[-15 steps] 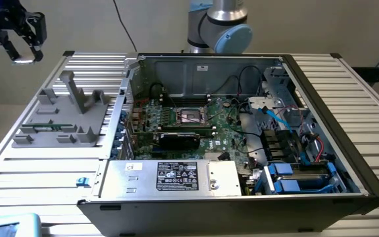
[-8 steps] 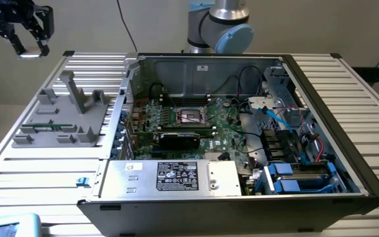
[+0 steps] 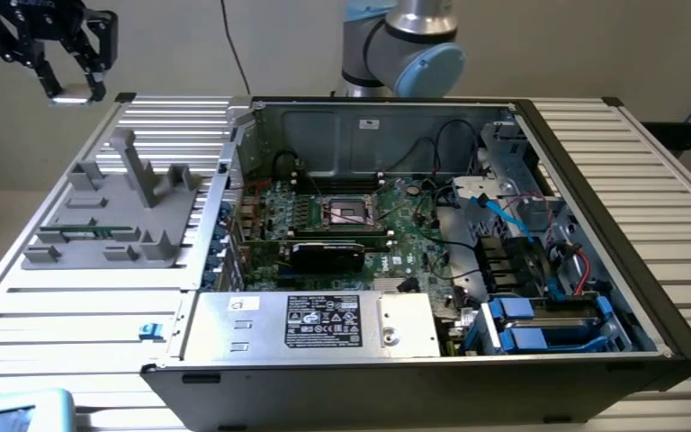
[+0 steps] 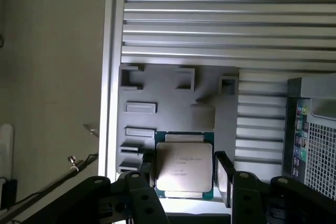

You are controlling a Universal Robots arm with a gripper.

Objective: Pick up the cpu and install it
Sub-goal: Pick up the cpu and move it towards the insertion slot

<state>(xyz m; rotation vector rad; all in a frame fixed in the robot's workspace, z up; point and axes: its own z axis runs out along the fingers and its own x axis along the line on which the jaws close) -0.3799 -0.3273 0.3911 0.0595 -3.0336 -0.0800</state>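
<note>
The gripper (image 3: 69, 88) hangs high over the far corner of the table (image 3: 69, 315), at the exterior view's left, and it is closed on the cpu (image 4: 184, 167). In the wrist view the chip lies flat between the two black fingers (image 4: 223, 179), silver top toward the camera with a thin greenish-tan rim around it. The jaws stand wide, but only because the chip itself is wide. One finger is plainly against an edge; contact on the other side is harder to make out. In the exterior view a pale flat sliver shows at the fingertips, which fits the chip seen edge-on.

Well below the chip sits the grey holder (image 3: 112, 220), a moulded block with posts and recesses, resting on the slatted table just beside the open computer case (image 3: 358, 135).

As for progress, the pick-up looks done: the cpu is off every surface and in the air. The install is not. The chip is well apart from the case, and the socket (image 3: 348, 212) on the motherboard (image 3: 412, 241) shows a dark centre inside its metal frame (no silver top in it). So I judge the task roughly half done, with none of the seating accomplished.
</note>
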